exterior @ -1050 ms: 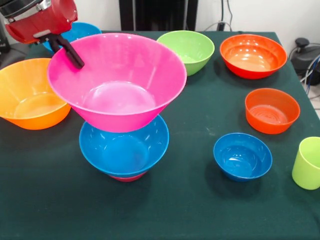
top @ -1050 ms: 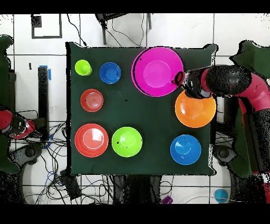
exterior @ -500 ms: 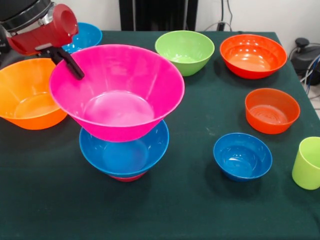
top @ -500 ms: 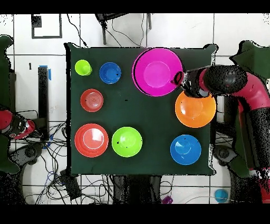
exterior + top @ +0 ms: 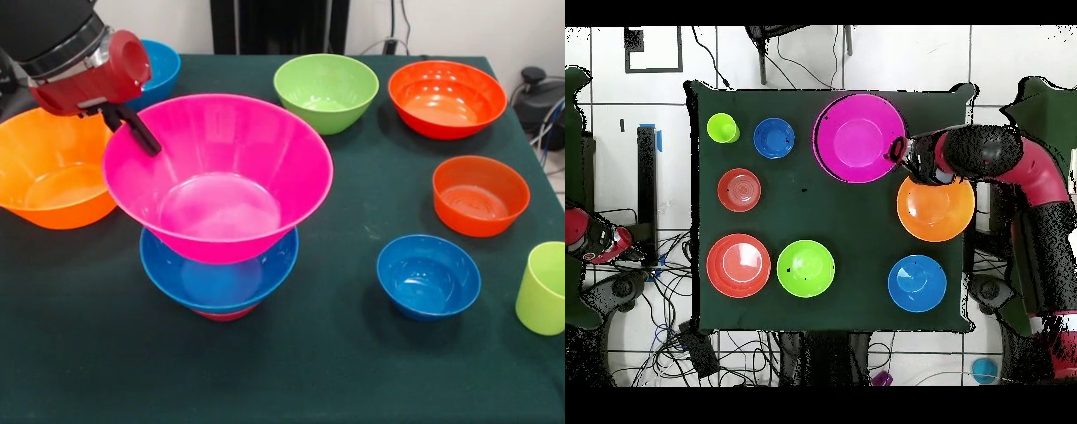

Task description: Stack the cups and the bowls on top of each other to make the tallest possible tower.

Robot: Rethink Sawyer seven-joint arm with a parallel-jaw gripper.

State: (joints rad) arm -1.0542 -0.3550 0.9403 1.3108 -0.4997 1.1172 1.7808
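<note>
Tower (image 5: 221,238) is only started — you have a pink bowl (image 5: 221,181) held above a blue bowl (image 5: 219,274), with something red just showing beneath. Left on the table: the orange bowl (image 5: 48,168), green bowl (image 5: 327,88), two red-orange bowls, two more blue ones and the lime cup (image 5: 542,288). The gripper (image 5: 141,137) pinches the pink bowl's rim — a dark finger (image 5: 137,131) lies on the inner wall at the side facing the orange bowl.
</note>
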